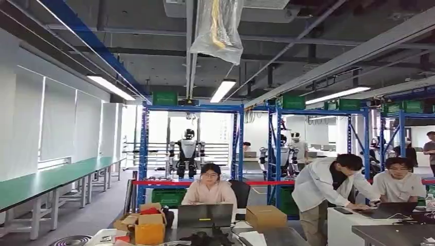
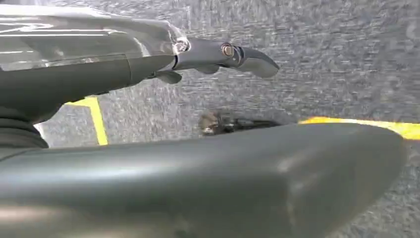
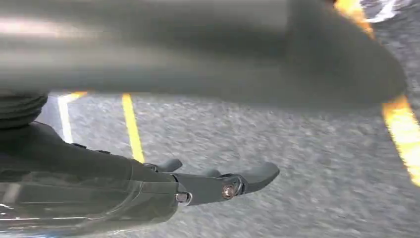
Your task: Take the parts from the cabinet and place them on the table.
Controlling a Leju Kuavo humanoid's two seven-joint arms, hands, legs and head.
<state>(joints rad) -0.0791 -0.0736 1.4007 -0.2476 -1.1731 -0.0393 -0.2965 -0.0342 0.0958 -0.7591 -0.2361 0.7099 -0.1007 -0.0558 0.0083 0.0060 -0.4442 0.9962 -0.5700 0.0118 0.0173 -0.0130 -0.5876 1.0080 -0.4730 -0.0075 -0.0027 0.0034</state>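
Both arms hang down. Left hand [image 2: 148, 59]: fingers [image 2: 247, 58] straight, spread apart, holding nothing, grey floor [image 2: 322, 64] beyond them with yellow tape lines [image 2: 96, 119]. Right hand [image 3: 148, 193]: fingers [image 3: 252, 176] likewise extended, holding nothing, over the same floor. Parts and cabinet: can't tell where they are. Ahead: three people seated or leaning at a surface [image 1: 287, 237], two cardboard boxes [image 1: 265, 218], two open laptops [image 1: 205, 215], blue racks [image 1: 191, 108], a humanoid robot [image 1: 187, 154] behind.

Long benches [image 1: 46, 182] along the left wall, racking [image 1: 191, 148] behind a seated person [image 1: 209, 190], laptop [image 1: 204, 215] before that person, cardboard boxes [image 1: 149, 225] left of the laptop, two people [image 1: 359, 187] at a desk [image 1: 359, 220] on the right.
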